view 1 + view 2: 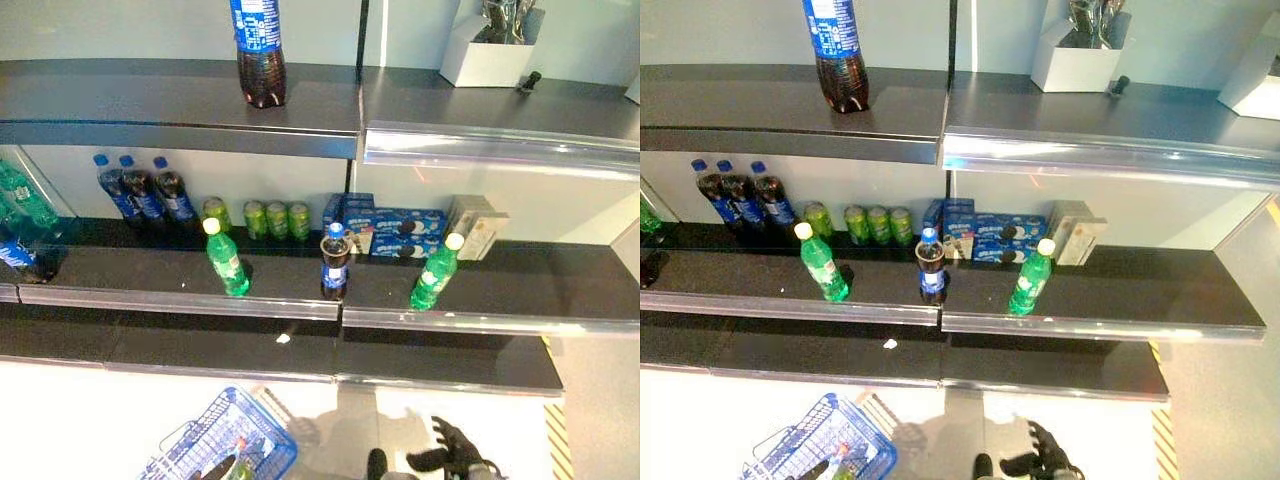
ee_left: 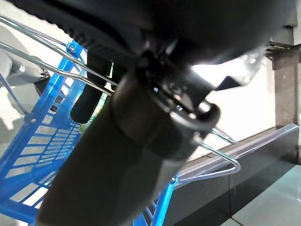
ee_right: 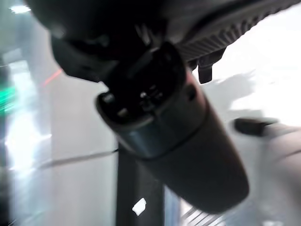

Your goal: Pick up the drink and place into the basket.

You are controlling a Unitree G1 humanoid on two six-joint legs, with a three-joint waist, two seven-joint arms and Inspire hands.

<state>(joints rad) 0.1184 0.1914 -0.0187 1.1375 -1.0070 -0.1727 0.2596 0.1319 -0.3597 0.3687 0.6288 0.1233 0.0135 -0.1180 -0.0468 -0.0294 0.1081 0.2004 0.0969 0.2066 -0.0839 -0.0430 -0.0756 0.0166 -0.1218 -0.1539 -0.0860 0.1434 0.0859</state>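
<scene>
Three drinks stand along the front of the middle shelf: a green bottle [image 1: 227,260] at the left, a small cola bottle [image 1: 335,262] in the middle and a second green bottle [image 1: 436,272] at the right. The blue wire basket [image 1: 225,445] hangs low at the left, below the shelves. My left hand [image 2: 141,132] is shut on the basket's wire handle [image 2: 221,155], fingers [image 2: 91,96] curled over the wires. Something green shows inside the basket. My right hand [image 1: 455,455] hangs low at the right, fingers spread, holding nothing, well below the bottles.
A tall cola bottle [image 1: 260,55] stands on the top shelf, with a white box [image 1: 485,55] to its right. At the back of the middle shelf are cola bottles [image 1: 145,190], green cans [image 1: 275,218], blue biscuit boxes [image 1: 395,230] and a pale carton [image 1: 478,225].
</scene>
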